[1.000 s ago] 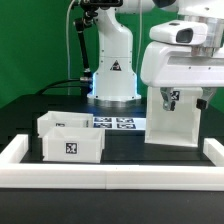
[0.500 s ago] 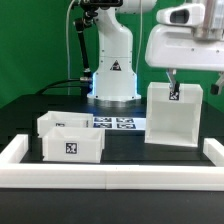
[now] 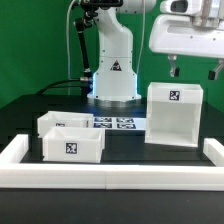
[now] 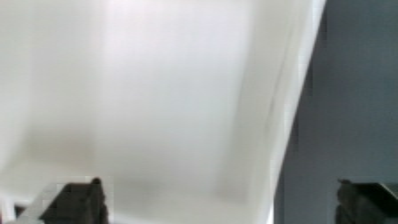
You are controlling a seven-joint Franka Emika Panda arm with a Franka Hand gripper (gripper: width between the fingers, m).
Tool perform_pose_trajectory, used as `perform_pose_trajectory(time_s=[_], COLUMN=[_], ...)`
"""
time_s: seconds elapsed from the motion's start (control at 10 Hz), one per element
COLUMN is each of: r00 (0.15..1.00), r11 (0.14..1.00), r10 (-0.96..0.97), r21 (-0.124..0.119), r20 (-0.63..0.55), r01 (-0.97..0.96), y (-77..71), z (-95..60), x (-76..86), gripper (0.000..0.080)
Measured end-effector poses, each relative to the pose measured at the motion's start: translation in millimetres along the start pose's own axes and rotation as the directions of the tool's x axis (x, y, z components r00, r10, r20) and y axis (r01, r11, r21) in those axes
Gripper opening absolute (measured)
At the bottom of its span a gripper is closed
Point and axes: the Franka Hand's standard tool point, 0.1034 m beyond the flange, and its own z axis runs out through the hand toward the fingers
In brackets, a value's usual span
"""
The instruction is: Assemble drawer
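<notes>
The tall white drawer casing (image 3: 173, 115) stands upright on the black table at the exterior view's right, a tag on its top front. Two shallow white trays lie at the left: the front tray (image 3: 70, 146) with a tag facing forward and the back tray (image 3: 60, 122) behind it. My gripper (image 3: 194, 70) hangs open and empty just above the casing, apart from it. In the wrist view the casing's white surface (image 4: 160, 100) fills most of the picture between my dark fingertips (image 4: 75, 203); my gripper (image 4: 222, 205) holds nothing.
The marker board (image 3: 116, 122) lies flat between the trays and the casing. A low white border rail (image 3: 110, 177) runs along the front and up both sides. The robot base (image 3: 113, 75) stands behind.
My gripper has risen from the top of the casing to above it. The casing stays upright in place and the trays have not moved.
</notes>
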Motion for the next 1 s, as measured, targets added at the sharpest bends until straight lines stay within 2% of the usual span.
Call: perform_pose_trajectory(time_s=[0.1, 0.4, 0.5, 0.6, 0.7, 0.8, 1.0], r00=[1.000, 1.000, 0.996, 0.993, 0.993, 0.990, 0.992], r11=[1.000, 1.000, 0.995, 0.991, 0.991, 0.986, 0.988], r10=[0.006, 0.011, 0.091, 0.117, 0.119, 0.142, 0.130], r21=[0.003, 0.005, 0.040, 0.060, 0.068, 0.090, 0.087], r20=[-0.005, -0.005, -0.002, 0.004, 0.003, 0.001, 0.008], r01=[-0.006, -0.011, -0.091, -0.117, -0.119, -0.141, -0.130], y=[2.2, 0.5, -6.1, -8.9, -12.6, -18.6, -25.3], z=[-1.9, 0.1, 6.4, 12.2, 16.7, 22.3, 30.0], x=[5.7, 4.3, -0.9, -4.8, -6.7, -9.1, -15.2], gripper=[0.0649, 0.0649, 0.0649, 0.0649, 0.0649, 0.0649, 0.0649])
